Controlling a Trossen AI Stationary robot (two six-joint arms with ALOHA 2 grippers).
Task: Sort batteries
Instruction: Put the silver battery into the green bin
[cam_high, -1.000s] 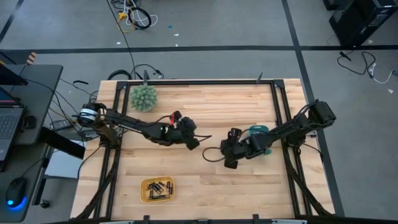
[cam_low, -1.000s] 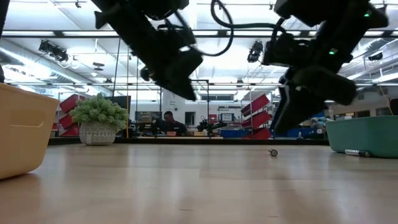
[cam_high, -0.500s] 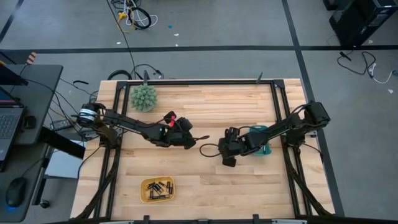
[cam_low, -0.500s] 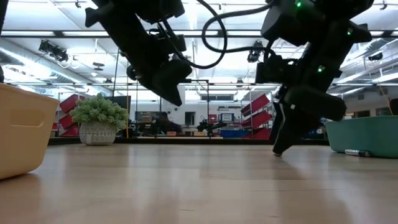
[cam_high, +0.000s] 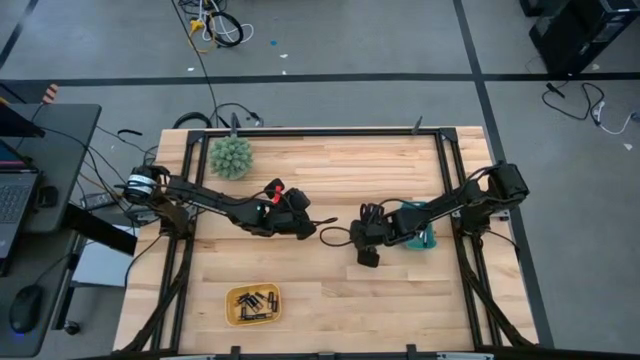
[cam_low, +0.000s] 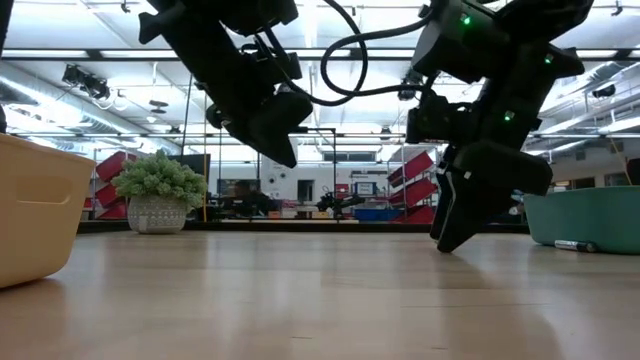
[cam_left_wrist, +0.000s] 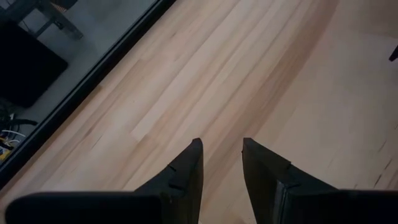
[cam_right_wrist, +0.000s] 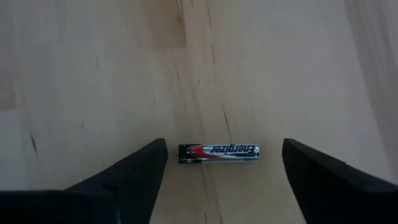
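Wooden surface (cam_high: 330, 290), seen from directly above, framed by dark rails, with both arms reaching toward its centre. Left arm enters from 9 o'clock; the left gripper (cam_high: 312, 226) hangs above bare wood just left of centre, its two dark fingers (cam_left_wrist: 186, 171) parted by a narrow gap with nothing between them, so it grasps nothing. Right arm enters from 3 o'clock; the right gripper (cam_right_wrist: 221, 155) is lowered close to the surface just right of centre, its fingers spread wide and released, one on either side of a single battery (cam_right_wrist: 218, 151). That battery, black and silver with red lettering, lies flat on the wood, crosswise between the two fingertips and touching neither. In the level view the right gripper's tips reach down almost to the surface. Teal tray (cam_high: 418, 225) sits at 3 o'clock, just beside the right arm; one small cell (cam_low: 573, 245) shows at its foot in the level view. Yellow tray (cam_high: 253, 304) sits at 7 o'clock near the front edge and holds a cluster of dark batteries (cam_high: 252, 302). Green potted plant (cam_high: 231, 157) rests at 11 o'clock, well apart from both grippers.
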